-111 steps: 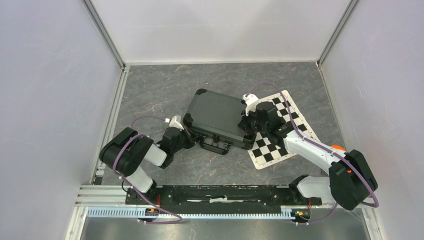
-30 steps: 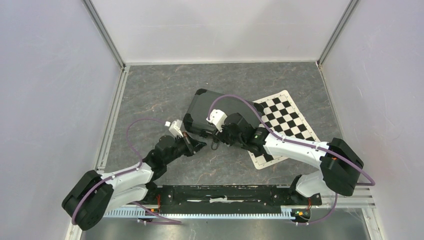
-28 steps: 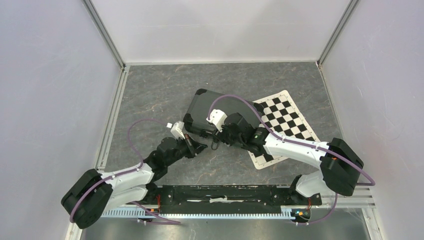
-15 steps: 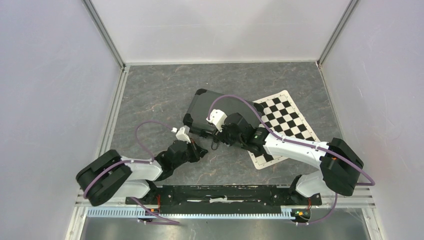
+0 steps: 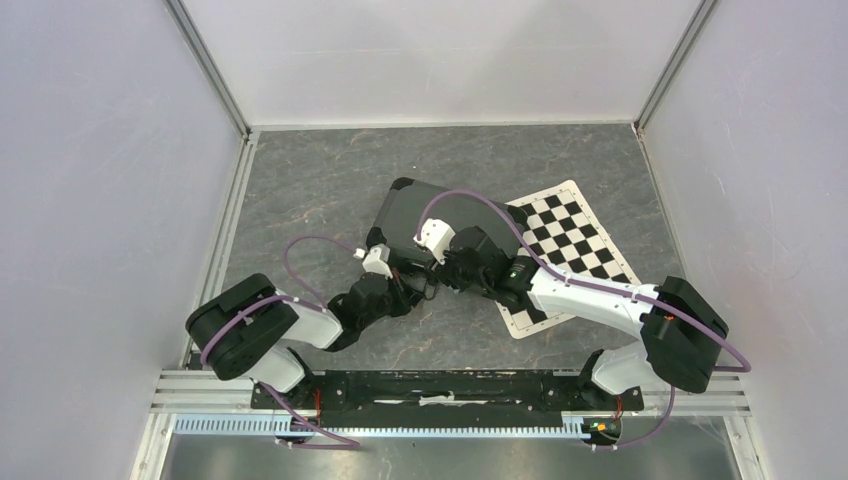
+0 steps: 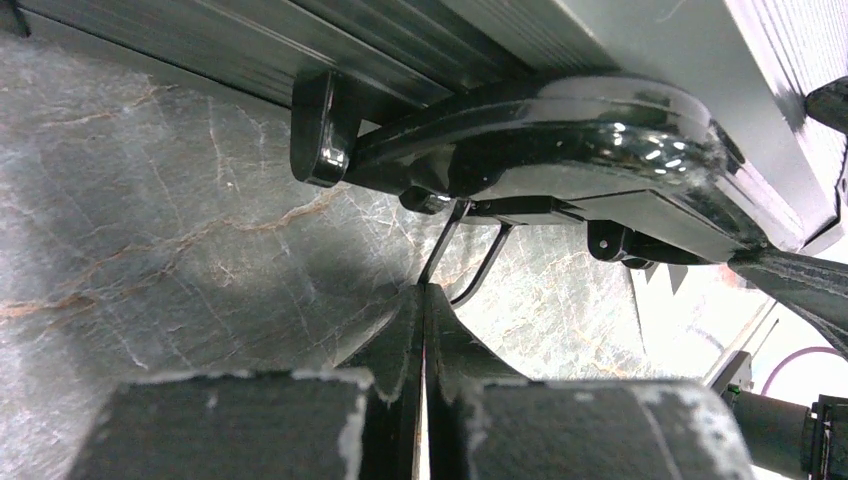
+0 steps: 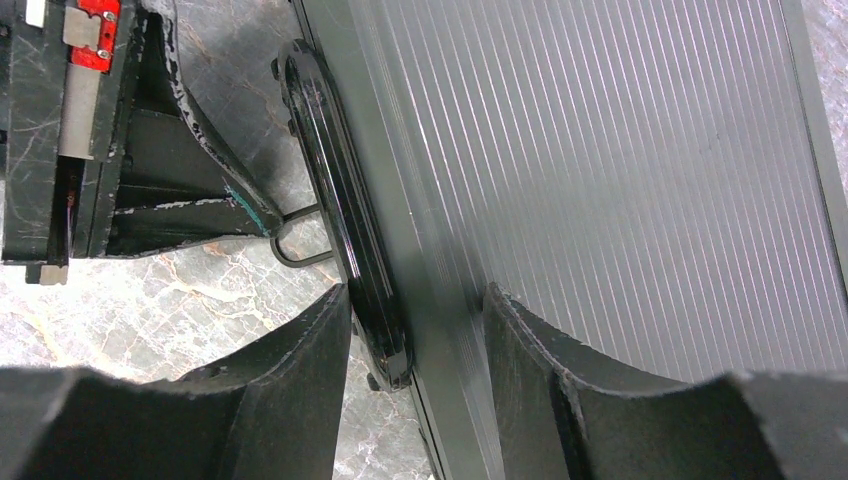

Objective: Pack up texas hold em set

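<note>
Change over last second: left arm elbow drawn in from far lower left toward base; case (image 5: 410,205) and right arm unmoved. Left arm folded low over table (image 5: 300,190). Left gripper (image 6: 423,296) pressed fully closed, tips at thin wire loop (image 6: 444,245) under handle (image 7: 330,190); pinch on loop not resolvable. Case closed, flat mid-table, partly on checkered mat (image 5: 575,225). Right arm reaching leftward; right gripper (image 7: 418,300) half-spread, jaws astride handle and case front edge.

Your three views
Overhead looks down on the whole table (image 5: 320,180); both wrist cameras sit close on the handle (image 6: 560,150), left low, right above.
</note>
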### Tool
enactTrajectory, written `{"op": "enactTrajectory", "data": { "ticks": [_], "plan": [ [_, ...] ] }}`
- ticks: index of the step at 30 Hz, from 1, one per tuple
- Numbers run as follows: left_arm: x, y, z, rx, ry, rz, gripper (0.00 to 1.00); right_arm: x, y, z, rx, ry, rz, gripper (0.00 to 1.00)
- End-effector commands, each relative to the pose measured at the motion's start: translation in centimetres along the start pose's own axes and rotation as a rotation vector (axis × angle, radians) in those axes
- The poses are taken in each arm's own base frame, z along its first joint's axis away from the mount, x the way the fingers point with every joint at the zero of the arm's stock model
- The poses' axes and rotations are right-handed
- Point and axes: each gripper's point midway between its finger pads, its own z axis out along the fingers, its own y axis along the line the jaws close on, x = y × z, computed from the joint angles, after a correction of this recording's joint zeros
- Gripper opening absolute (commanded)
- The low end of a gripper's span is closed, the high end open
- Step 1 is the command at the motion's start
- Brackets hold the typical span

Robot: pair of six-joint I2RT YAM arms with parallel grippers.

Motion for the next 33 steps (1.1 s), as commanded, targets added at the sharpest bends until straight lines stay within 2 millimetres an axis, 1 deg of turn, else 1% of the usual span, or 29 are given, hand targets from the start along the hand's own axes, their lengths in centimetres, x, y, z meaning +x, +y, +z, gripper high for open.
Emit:
{"op": "enactTrajectory", "data": {
  "ticks": [1, 6, 9, 14, 18, 22, 26, 29, 31, 33],
  "plan": [
    [-2.7, 0.0, -0.1, -0.019, -0.132, 0.011, 0.02, 7.3, 1.2, 0.3, -0.038, 0.229, 0.021, 0.55],
    [-3.4, 0.2, -0.7, -0.051, -0.156, 0.033, 0.02, 7.1, 1.3, 0.4, -0.041, 0.224, 0.02, 0.54],
    [-3.5, 0.2, -0.8, -0.075, -0.167, 0.054, 0.02, 7.0, 1.2, 0.4, -0.04, 0.223, 0.02, 0.54],
    [-3.6, 0.2, -0.3, -0.103, -0.171, 0.073, 0.02, 7.2, 1.2, 0.4, -0.04, 0.227, 0.014, 0.54],
    [-3.8, 0.8, 0.4, -0.146, -0.177, 0.081, 0.02, 7.1, 1.3, 0.4, -0.043, 0.223, 0.013, 0.54],
    [-3.3, 0.8, 1.2, -0.152, -0.154, 0.082, 0.02, 7.1, 1.3, 0.3, -0.043, 0.222, 0.013, 0.53],
    [-2.9, 0.6, 1.5, -0.122, -0.151, 0.053, 0.02, 7.2, 1.3, 0.2, -0.047, 0.22, 0.015, 0.53],
    [-2.5, 0.1, 1.6, -0.088, -0.137, 0.043, 0.02, 7.1, 1.5, 0.2, -0.056, 0.212, 0.019, 0.53],
    [-2.4, -1.0, 1.4, -0.026, -0.127, 0.031, 0.02, 7.1, 1.5, 0.1, -0.058, 0.212, 0.017, 0.53],
    [-2.3, -2.8, 1.0, 0.062, -0.116, 0.015, 0.02, 7.2, 1.5, 0.1, -0.059, 0.212, 0.016, 0.53]
  ]
}}
